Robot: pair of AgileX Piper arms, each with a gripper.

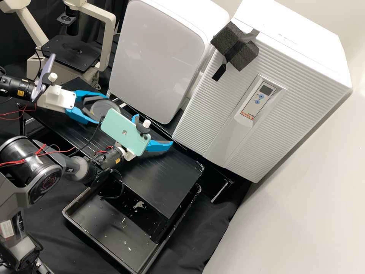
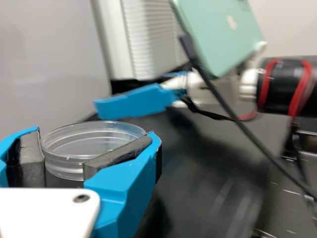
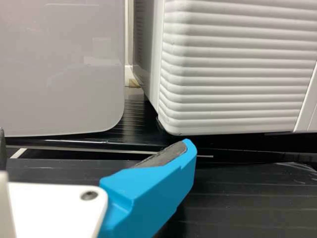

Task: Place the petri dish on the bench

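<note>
The petri dish [image 2: 94,141] is in the grip of the left hand [image 2: 92,136], its clear wall between the dark pads [image 2: 119,155], and it sits roughly level. In the high view it is over the stretch of tabletop [image 1: 171,182] towards the microscope [image 1: 78,53] end, near the long edge that runs along the white cabinets. The right hand [image 1: 153,130] is spread wide with nothing in it, near that same long edge, farther along towards the corner by the ribbed cabinet [image 1: 216,114].

As for progress, getting hold of the dish is done; placing it is not. It looks to be above the surface, though how far is hard to judge. What is left, I think, is to lower it flat, well inside the edges, let the fingers part, and back off without dragging it. Letting go while it is tilted or still high could make it drop or tip.
</note>
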